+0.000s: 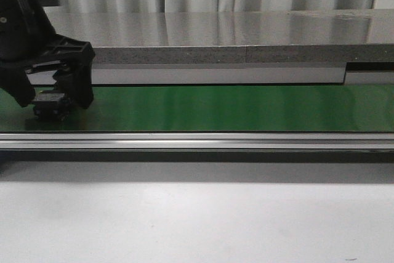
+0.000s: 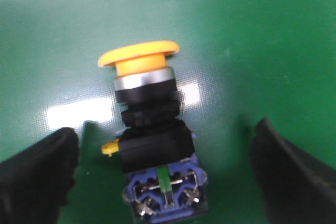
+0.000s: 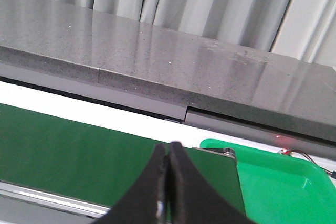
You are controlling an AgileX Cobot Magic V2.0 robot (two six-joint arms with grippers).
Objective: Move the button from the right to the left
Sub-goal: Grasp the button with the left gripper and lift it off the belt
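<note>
The button (image 2: 152, 140) lies on its side on the green belt (image 2: 252, 51), its yellow cap (image 2: 139, 57) pointing away from the wrist and its blue terminal block toward it. My left gripper (image 2: 165, 182) is open, one black finger (image 2: 37, 177) on each side of the button with a gap to each. In the front view the button (image 1: 50, 105) is a dark block at the belt's far left, between the fingers of my left gripper (image 1: 52, 98). My right gripper (image 3: 169, 153) is shut on nothing above the belt's other end and is outside the front view.
The green belt (image 1: 234, 108) runs across the table with a metal rail (image 1: 203, 141) along its near side and a grey stone ledge (image 1: 234, 35) behind. A bright green tray (image 3: 278, 182) sits past the belt's end by the right gripper.
</note>
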